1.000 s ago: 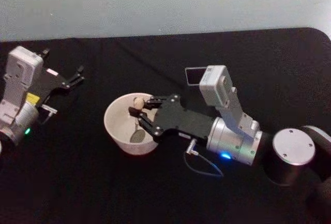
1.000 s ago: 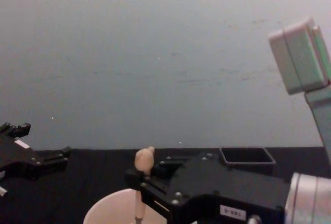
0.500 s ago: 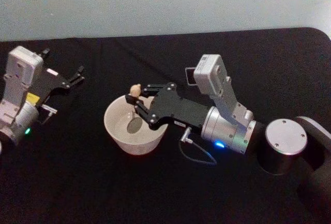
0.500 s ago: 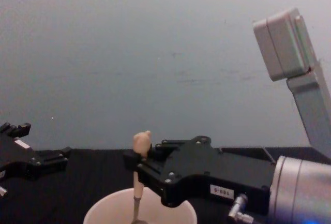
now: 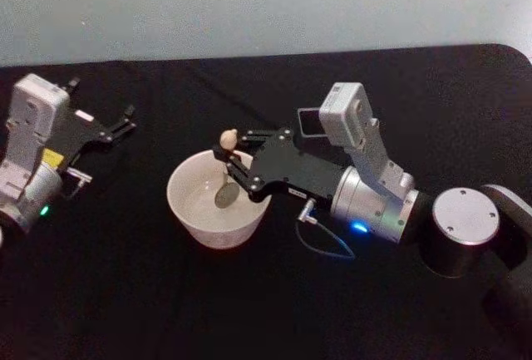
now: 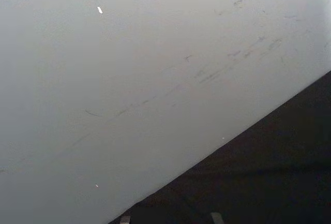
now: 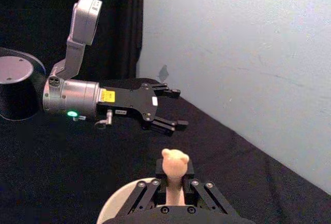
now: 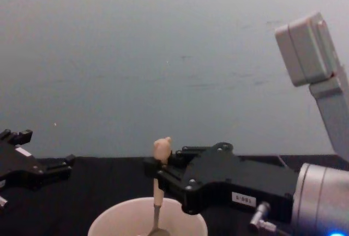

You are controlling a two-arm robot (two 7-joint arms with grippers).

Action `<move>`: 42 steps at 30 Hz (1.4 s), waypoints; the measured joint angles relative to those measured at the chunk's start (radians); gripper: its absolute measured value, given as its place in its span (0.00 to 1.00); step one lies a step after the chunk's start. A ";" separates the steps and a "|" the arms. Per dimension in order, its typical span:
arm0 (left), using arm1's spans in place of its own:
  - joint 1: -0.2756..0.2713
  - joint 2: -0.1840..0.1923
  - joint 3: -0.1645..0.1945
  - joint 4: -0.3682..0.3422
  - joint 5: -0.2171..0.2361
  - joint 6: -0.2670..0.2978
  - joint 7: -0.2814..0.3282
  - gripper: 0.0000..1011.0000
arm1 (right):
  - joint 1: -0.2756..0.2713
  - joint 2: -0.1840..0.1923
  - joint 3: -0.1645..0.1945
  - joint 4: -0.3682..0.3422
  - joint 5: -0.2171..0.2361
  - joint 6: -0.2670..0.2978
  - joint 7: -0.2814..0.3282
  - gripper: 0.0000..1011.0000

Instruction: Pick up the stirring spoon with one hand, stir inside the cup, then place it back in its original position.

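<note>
1. Rightward since a half-second ago: the right gripper [image 5: 229,167], clamped on the stirring spoon's [image 5: 229,138] thin beige stick below its bear knob, stirs inside the cup [image 5: 212,229].
2. Best kept upright, circling clear of the cup's thin, smooth rim.
3. Farther back sits the square dark holder [image 5: 312,120]; the left gripper [image 5: 129,120] is parked, fingers spread.

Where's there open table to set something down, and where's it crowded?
Bare table lies in front of the cup and between it and the parked left gripper. Crowded right of the cup: right gripper holding the stirring spoon, dark holder behind.
</note>
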 joint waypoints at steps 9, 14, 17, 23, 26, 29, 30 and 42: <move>0.000 0.000 0.000 0.000 0.000 0.000 0.000 0.99 | -0.012 0.014 0.015 -0.014 0.001 0.000 -0.003 0.17; 0.000 0.000 0.000 0.000 0.000 0.000 0.000 0.99 | -0.026 0.026 0.025 -0.029 0.007 0.002 -0.003 0.17; 0.000 0.000 0.000 0.000 0.000 0.000 0.000 0.99 | -0.037 0.035 0.029 -0.041 0.014 0.005 -0.003 0.17; 0.000 0.000 0.000 0.000 0.000 0.000 0.000 0.99 | -0.060 0.049 0.034 -0.067 0.029 0.013 0.001 0.17; 0.000 0.000 0.000 0.000 0.000 0.000 0.000 0.99 | -0.068 0.054 0.034 -0.075 0.033 0.016 0.006 0.17; 0.000 0.000 0.000 0.000 0.000 0.000 0.000 0.99 | -0.076 0.059 0.028 -0.084 0.037 0.019 0.012 0.17; 0.000 0.000 0.000 0.000 0.000 0.000 0.000 0.99 | -0.078 0.060 0.025 -0.087 0.037 0.020 0.014 0.17; 0.000 0.000 0.000 0.000 0.000 0.000 0.000 0.99 | -0.073 0.051 -0.004 -0.087 0.038 0.024 0.027 0.17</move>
